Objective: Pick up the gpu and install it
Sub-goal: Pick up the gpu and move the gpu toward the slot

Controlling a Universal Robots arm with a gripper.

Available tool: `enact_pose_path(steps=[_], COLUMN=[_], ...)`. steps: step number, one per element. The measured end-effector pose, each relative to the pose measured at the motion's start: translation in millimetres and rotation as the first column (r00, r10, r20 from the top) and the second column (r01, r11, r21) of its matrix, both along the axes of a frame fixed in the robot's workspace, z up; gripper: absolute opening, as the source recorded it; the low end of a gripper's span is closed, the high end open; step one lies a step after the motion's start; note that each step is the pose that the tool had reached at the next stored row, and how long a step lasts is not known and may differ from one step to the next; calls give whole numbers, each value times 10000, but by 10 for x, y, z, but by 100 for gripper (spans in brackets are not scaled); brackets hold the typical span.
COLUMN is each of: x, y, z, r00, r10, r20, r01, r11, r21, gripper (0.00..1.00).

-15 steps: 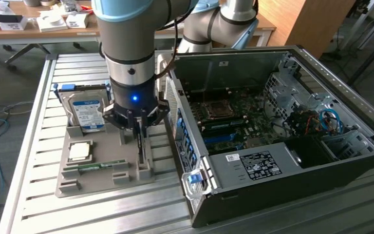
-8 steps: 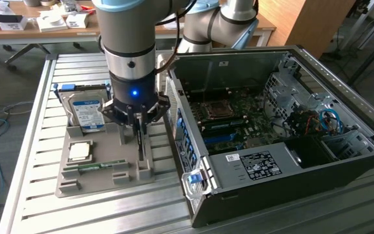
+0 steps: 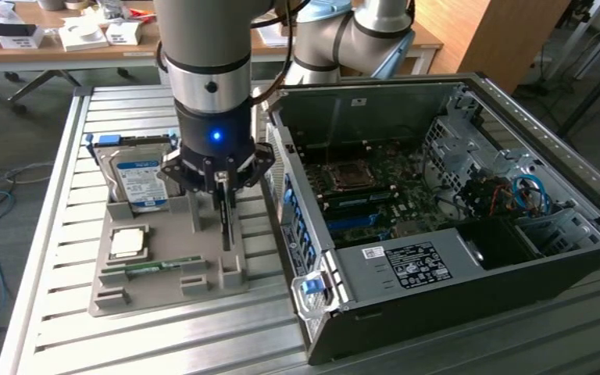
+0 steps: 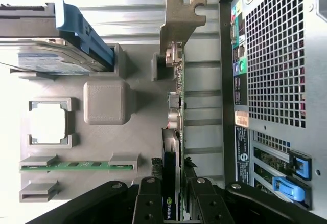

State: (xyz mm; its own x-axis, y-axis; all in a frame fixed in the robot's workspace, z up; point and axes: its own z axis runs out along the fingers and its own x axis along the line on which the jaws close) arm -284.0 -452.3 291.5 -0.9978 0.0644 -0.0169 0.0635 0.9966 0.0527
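Gripper (image 3: 223, 190) grips the upright gpu (image 3: 225, 228), fingers (image 4: 150, 201) closed on either side, pinching it. The card hangs above its grey holder (image 3: 165, 291); installation in the open case (image 3: 405, 262) remains.

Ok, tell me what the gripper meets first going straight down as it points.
The gpu: the gripper points straight down at the top edge of the card, which hangs on edge in the fingers, above the grey holder. They touch.
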Motion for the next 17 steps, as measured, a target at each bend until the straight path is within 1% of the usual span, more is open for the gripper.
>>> enact_pose_path(steps=[11,17], x=[25,36], y=[0,0], z=[233,411], r00=[10000,10000], r10=[0,0], r20=[-60,-88], r01=[0,0], r11=[10000,10000], r21=[0,0], gripper=[26,26])
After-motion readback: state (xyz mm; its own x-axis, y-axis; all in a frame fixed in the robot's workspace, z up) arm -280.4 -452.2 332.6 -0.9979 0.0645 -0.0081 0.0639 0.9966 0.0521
